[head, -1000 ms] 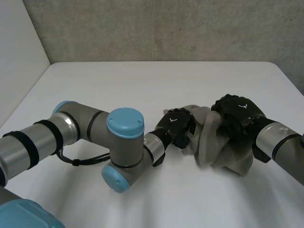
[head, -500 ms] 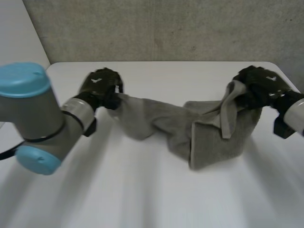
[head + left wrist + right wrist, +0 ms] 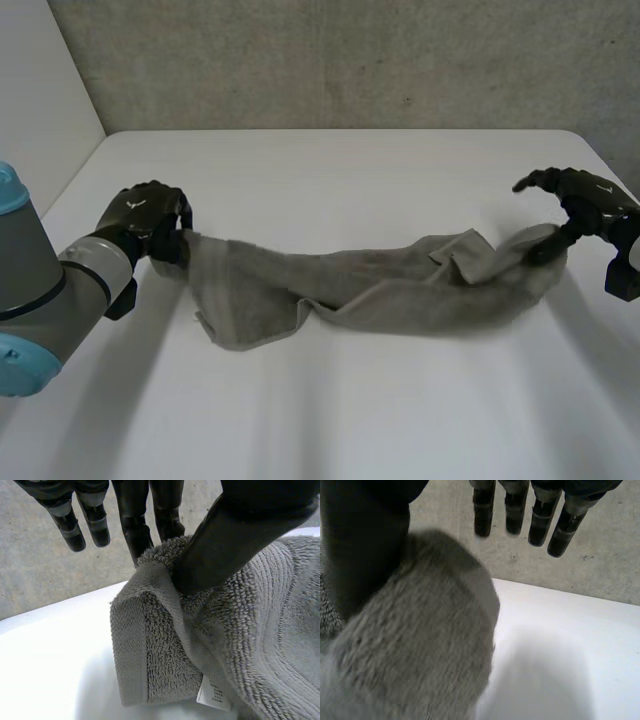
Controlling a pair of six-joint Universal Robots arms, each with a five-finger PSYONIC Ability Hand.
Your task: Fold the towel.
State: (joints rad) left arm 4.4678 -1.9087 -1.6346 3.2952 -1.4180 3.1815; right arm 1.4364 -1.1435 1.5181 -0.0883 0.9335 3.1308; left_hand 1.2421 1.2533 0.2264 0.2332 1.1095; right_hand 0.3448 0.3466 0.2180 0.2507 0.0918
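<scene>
You've stretched the bunched grey terry towel across the white table; left hand fingers pinch its end, right hand fingers spread open, so flatten next.

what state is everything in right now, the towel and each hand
towel: strung out long between the two hands, bunched and twisted along its middle, not yet folded
left hand: shut on the towel's left end, thumb pinching a corner against the fingers
right hand: open, fingers straight and off the cloth, thumb touching the towel's right end
table: white, the towel sagging onto it
</scene>
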